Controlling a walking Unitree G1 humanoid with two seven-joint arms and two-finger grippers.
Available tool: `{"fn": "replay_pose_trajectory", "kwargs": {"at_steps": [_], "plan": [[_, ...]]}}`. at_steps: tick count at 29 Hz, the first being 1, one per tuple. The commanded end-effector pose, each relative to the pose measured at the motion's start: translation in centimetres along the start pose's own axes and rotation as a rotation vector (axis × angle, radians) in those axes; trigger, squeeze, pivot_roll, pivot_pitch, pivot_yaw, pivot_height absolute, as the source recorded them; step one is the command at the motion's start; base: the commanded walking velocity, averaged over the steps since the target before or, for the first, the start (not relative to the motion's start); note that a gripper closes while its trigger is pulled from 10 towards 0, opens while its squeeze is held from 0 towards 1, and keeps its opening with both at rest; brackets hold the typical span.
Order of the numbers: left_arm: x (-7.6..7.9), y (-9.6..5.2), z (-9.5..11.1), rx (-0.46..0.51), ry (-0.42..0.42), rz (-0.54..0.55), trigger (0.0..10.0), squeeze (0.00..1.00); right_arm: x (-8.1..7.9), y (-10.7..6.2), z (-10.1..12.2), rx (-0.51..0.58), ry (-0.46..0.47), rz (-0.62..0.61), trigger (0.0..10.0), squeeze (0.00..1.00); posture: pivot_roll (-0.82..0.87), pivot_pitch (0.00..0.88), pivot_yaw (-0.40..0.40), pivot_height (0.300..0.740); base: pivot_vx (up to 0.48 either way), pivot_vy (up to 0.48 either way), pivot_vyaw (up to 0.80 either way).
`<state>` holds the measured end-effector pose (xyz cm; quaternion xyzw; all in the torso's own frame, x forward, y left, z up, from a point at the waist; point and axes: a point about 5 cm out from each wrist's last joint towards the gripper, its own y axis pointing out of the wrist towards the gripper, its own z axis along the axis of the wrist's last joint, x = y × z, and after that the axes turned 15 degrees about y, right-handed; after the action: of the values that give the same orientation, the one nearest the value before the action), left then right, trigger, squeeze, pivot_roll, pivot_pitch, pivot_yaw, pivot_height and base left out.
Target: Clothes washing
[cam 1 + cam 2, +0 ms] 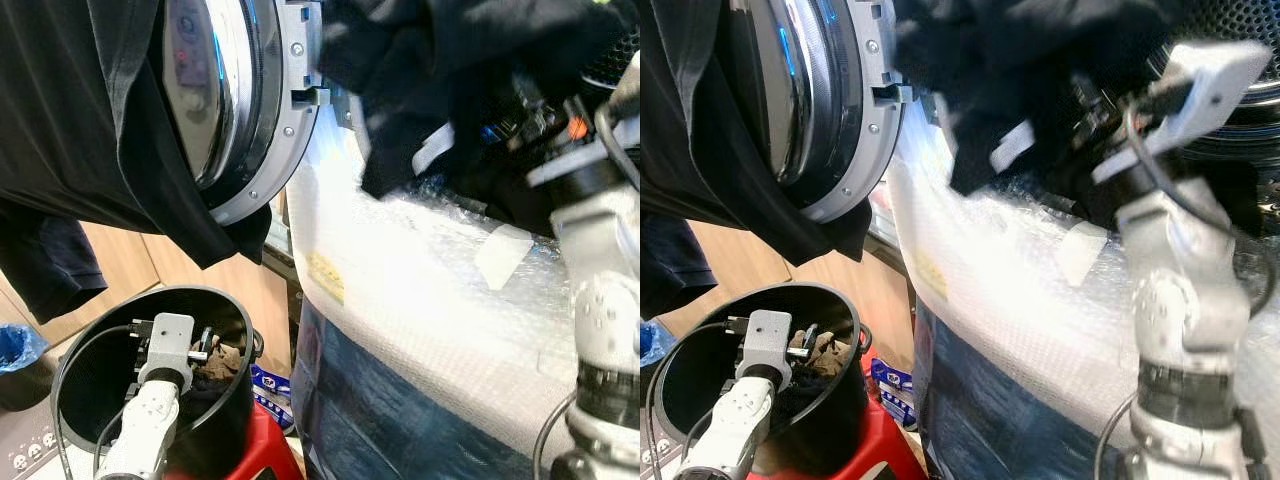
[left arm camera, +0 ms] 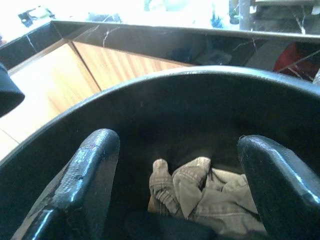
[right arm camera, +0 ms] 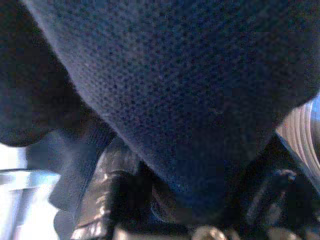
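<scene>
My right gripper (image 1: pixel 1085 115) is raised at the mouth of the washer drum (image 1: pixel 1240 30), shut on a dark knit garment (image 1: pixel 1020 70) that bunches over its fingers and hangs down in front. The same cloth (image 3: pixel 190 100) lies between the fingers in the right wrist view. My left gripper (image 2: pixel 175 145) is open inside a black bucket (image 1: pixel 100 310) at the lower left. It is just above a crumpled beige garment (image 2: pixel 210 195) at the bucket's bottom and does not touch it. A black shirt (image 1: pixel 90 120) drapes over the open round washer door (image 1: pixel 240 100).
The washer's front is wrapped in white bubble wrap (image 1: pixel 420 300). The bucket rests on a red stand (image 1: pixel 265 450). Wooden cabinet fronts (image 1: pixel 130 265) are behind it, with a blue bag (image 1: pixel 15 350) and a power strip (image 1: pixel 25 460) at the far left.
</scene>
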<state>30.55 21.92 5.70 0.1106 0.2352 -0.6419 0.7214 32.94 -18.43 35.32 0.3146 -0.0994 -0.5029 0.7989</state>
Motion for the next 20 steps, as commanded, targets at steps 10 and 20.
{"fn": "replay_pose_trajectory", "kwargs": {"at_steps": [10, 20], "plan": [[0.9, 0.1, 0.2, 0.009, -0.001, -0.031, 10.0, 0.0, 9.3, 3.2, 2.5, -0.063, -0.244, -0.723, 0.0, 0.0, 0.1, 0.0, 0.011, 0.74, 0.0, 0.0, 0.0], [1.2, -0.2, 0.0, -0.002, -0.018, -0.023, 10.0, 0.0, 9.9, 4.5, 1.1, -0.216, -0.141, -0.891, 10.0, 0.13, 0.12, 0.0, -0.008, 0.74, 0.0, 0.0, 0.0]]}}
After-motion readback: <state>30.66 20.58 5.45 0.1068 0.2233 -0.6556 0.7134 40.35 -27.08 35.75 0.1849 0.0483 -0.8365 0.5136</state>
